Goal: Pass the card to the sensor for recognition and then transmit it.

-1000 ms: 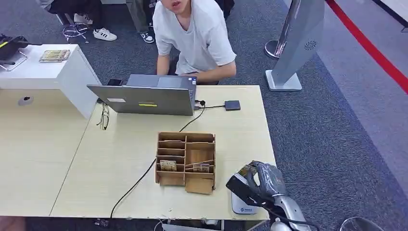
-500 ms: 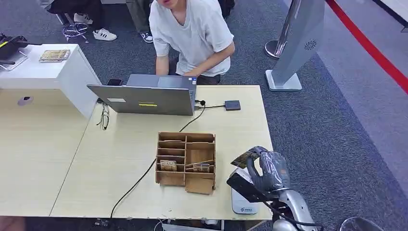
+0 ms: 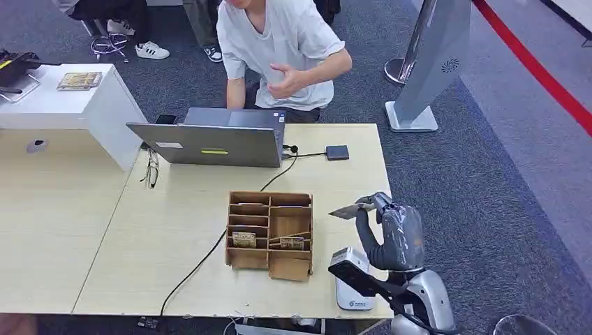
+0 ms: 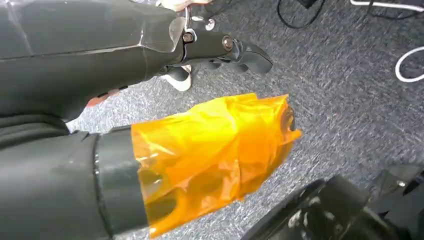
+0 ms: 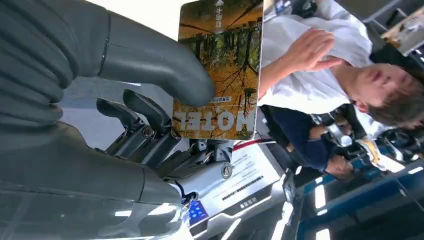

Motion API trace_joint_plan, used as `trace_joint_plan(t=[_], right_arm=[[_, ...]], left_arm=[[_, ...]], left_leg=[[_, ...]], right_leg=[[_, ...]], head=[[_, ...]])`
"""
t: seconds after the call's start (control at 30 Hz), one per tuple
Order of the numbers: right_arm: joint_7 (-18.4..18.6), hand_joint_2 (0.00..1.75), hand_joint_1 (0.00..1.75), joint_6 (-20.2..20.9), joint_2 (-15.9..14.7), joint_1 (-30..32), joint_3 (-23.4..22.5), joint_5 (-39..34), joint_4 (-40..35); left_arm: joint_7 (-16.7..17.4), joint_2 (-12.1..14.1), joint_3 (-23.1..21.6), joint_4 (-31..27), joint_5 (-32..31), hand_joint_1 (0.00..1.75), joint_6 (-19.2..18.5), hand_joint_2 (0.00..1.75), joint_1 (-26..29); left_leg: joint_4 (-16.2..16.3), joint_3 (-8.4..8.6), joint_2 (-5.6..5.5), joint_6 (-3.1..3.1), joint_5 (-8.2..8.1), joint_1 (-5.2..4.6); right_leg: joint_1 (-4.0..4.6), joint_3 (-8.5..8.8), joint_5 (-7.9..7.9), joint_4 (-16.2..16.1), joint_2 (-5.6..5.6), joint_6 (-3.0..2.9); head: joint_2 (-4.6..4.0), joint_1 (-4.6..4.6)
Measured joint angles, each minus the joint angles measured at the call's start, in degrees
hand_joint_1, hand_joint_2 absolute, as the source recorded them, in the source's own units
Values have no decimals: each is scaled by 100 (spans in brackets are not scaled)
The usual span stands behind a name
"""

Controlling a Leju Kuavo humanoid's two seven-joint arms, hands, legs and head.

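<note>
My right hand (image 3: 388, 234) is raised above the table's front right corner and pinches a hotel card (image 3: 343, 211) that sticks out to the left. In the right wrist view the thick thumb (image 5: 150, 60) presses the card (image 5: 222, 65), printed with an autumn forest, against the darker fingers. The white sensor (image 3: 351, 289) lies on the table below and in front of the hand, partly hidden by my forearm. Across the table a person (image 3: 286, 42) holds one hand (image 3: 283, 80) up at chest height. My left hand (image 4: 210, 150), its thumb wrapped in orange tape, hangs over the carpet holding nothing.
A wooden card organiser (image 3: 269, 234) with a few cards in it stands left of my right hand. A laptop (image 3: 209, 143) sits at the table's far edge, with a small black box (image 3: 337, 152) and a cable (image 3: 202, 262) running forward. Glasses (image 3: 151, 169) lie at the left.
My right hand has lifted the card up off the sensor and away from the table's front edge. The person has straightened and raised a hand.
</note>
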Motion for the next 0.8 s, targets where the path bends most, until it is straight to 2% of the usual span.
trace_joint_plan(t=[0.33,0.8], right_arm=[[81,175,175,48,52,-528,337,134,7],[522,175,175,284,96,-1263,669,490,308]], left_arm=[[-52,-35,61,74,-87,0,-4,0,-158],[-94,-42,44,358,-120,0,13,0,-420]], left_leg=[[0,-1,-1,-3,3,0],[0,0,-1,-3,5,0]], right_leg=[[0,0,2,0,-1,-2],[0,0,3,1,-1,-2]], head=[[0,0],[0,0]])
